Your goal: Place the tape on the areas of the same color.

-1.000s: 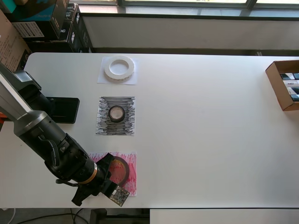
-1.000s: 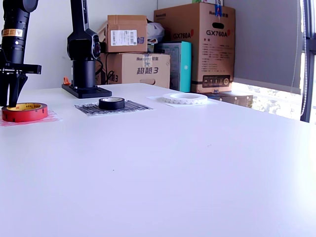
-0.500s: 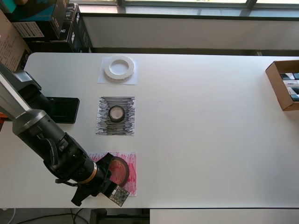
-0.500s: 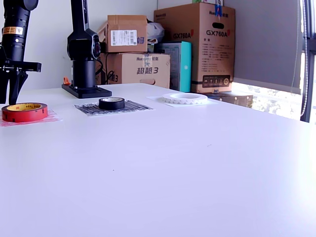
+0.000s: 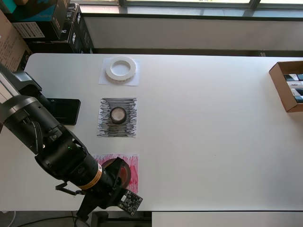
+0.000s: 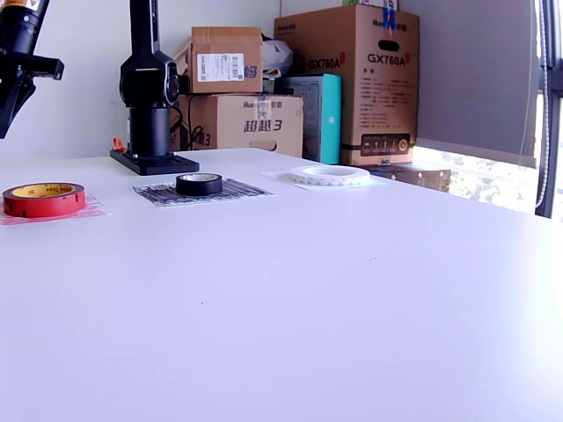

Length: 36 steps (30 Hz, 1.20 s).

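The dark red tape roll [image 5: 124, 171] [image 6: 42, 199] lies flat on the red-scribbled sheet [image 5: 131, 163] [image 6: 84, 211] near the table's front edge in the overhead view. The small black roll [image 5: 118, 115] [image 6: 199, 183] sits on the black-scribbled sheet [image 5: 106, 126] [image 6: 237, 189]. The wide white roll [image 5: 120, 69] [image 6: 330, 175] sits on the plain white sheet [image 5: 108, 80]. My gripper [image 5: 111, 182] [image 6: 7, 98] hangs well above the red roll, empty and apart from it. It covers part of the roll from overhead. Only one finger shows at the exterior view's left edge.
The arm's black base plate [image 5: 62, 111] [image 6: 154, 161] stands at the overhead view's left. An open cardboard box [image 5: 288, 85] sits at the table's right edge. Stacked cardboard boxes [image 6: 347, 83] stand beyond the table. A bare circuit board sits on the gripper.
The gripper has risen from around the red roll to well above it. The red roll stayed on the red sheet. The other rolls have not moved.
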Each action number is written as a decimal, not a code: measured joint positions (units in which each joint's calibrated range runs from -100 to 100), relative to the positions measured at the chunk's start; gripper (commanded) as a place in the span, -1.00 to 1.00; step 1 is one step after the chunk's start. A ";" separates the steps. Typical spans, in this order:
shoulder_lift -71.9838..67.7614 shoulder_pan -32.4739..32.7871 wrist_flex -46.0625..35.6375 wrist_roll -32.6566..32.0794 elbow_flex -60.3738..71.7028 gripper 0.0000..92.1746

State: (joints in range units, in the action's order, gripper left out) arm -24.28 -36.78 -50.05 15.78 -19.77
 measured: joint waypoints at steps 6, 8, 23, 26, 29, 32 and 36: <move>4.90 6.02 -0.10 -0.70 0.00 -0.27; 6.40 9.06 -0.10 -0.70 0.00 -0.27; 14.53 33.43 -0.10 -2.33 -0.43 -0.27; 16.02 36.98 -1.30 -2.56 -2.31 -0.35; 18.56 39.61 -1.43 -2.56 -5.18 -0.53; 21.53 41.40 -1.13 -2.56 -8.52 -0.71; 26.45 42.20 0.05 -1.82 -13.00 -0.87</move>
State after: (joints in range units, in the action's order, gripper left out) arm 2.17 5.42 -50.01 13.96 -32.77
